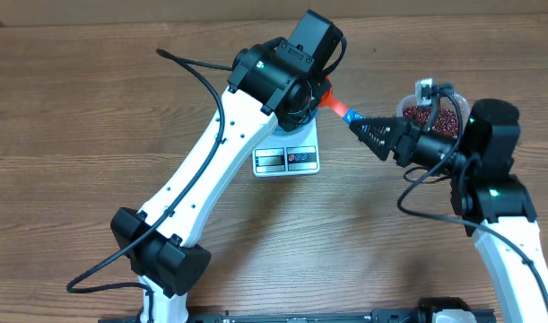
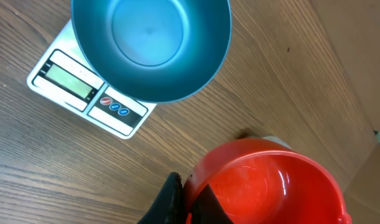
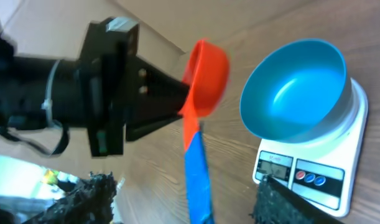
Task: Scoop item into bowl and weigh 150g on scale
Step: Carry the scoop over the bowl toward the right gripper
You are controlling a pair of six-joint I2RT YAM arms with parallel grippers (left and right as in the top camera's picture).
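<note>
The wooden tabletop (image 1: 76, 108) holds a white scale (image 2: 59, 78) with the empty blue bowl (image 2: 152, 43) on top. The left hand (image 3: 176, 101) is pinched tight on a red scoop (image 3: 205, 68). The right hand (image 3: 190, 202) is spread wide around the scoop's blue handle, maybe not touching it. The beans (image 1: 432, 115) sit in a clear tub (image 1: 404, 106) on the right.

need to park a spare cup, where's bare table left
Bare wood left of the left arm and in front of the scale. Crowded between scale and bean container, where left gripper, right gripper and scoop meet.

Scale (image 2: 84, 93) display and labels illegible
</note>
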